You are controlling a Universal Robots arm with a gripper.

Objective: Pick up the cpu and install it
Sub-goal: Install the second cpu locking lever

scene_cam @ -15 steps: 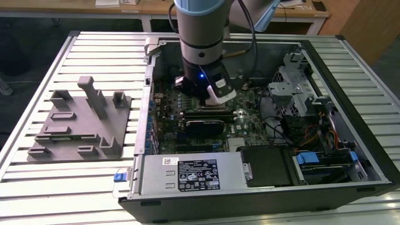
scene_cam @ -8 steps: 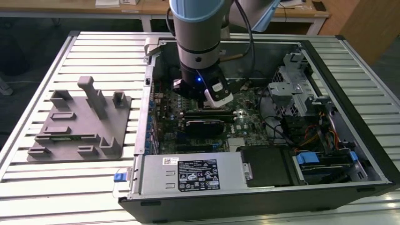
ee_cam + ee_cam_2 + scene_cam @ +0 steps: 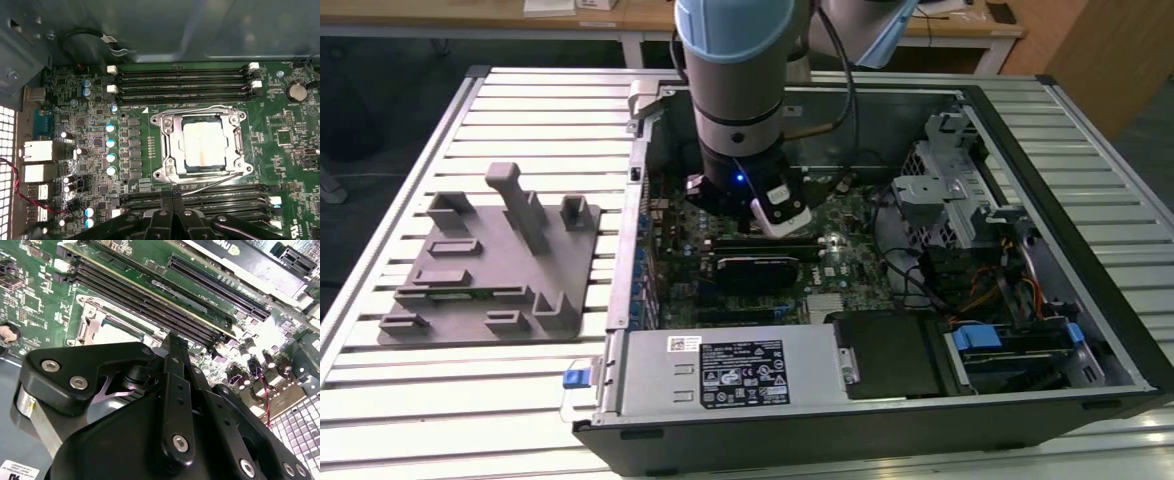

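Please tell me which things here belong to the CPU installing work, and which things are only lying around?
Job: cpu in its socket frame; end effector above the motherboard.

Lying about: grey fixture, power supply, drive cage.

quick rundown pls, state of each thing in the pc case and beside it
cpu: seated in the motherboard socket, metal frame around it
gripper: inside the open case, above the board near the socket, holding nothing
memory slots: empty except for one module
computer case: side panel off, lying flat
grey fixture: on the table beside the case, a memory module on it
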